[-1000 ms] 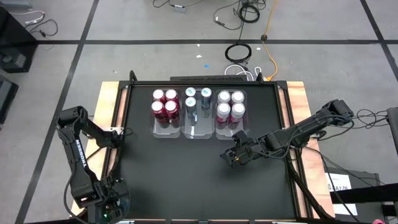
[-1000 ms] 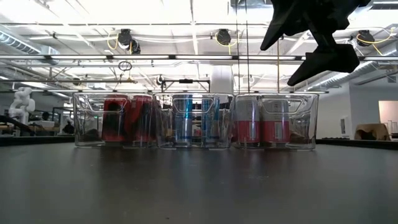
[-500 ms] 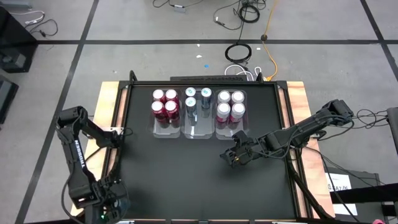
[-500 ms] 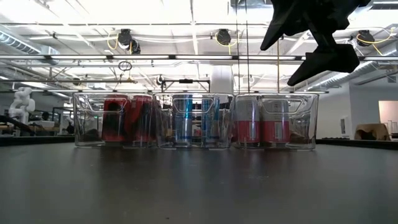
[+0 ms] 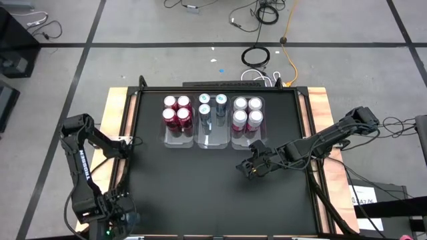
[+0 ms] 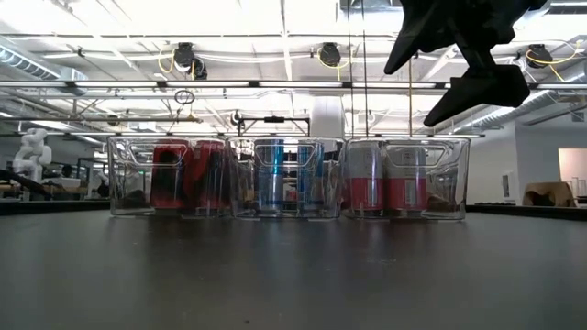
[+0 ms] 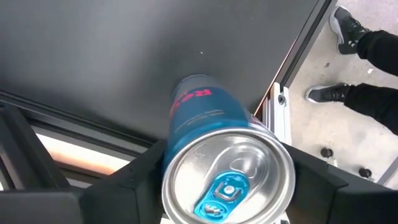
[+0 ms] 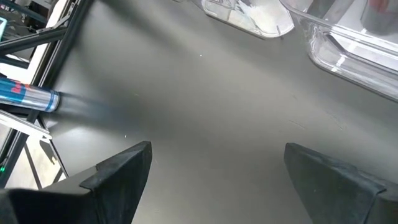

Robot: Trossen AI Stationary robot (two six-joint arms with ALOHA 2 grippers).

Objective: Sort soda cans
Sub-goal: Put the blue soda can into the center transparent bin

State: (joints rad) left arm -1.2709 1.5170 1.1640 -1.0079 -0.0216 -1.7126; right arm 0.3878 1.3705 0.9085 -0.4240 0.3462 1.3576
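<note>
Three clear bins (image 5: 213,141) are sitting side by side at the far middle of the black table (image 5: 200,193). Red cans (image 5: 177,110) are filling the left bin, blue cans (image 5: 212,107) are standing at the far end of the middle one, and pink cans (image 5: 247,112) are filling the right one; in the low view the same row is showing red (image 6: 188,176), blue (image 6: 284,176) and pink (image 6: 385,179) through the clear walls.

Left gripper (image 7: 227,186) is hanging at the table's left edge with a blue can (image 7: 214,155) between its dark fingers (image 7: 134,180), silver top facing the wrist camera; the fingers are gripping it. That can is also showing in the right wrist view (image 8: 28,94).

Right gripper (image 5: 253,167) is hovering above bare table just in front of the pink bin, its fingers (image 8: 121,171) standing wide apart, nothing between them.

A person's dark shoes (image 7: 339,25) are standing on the floor beside the table.
</note>
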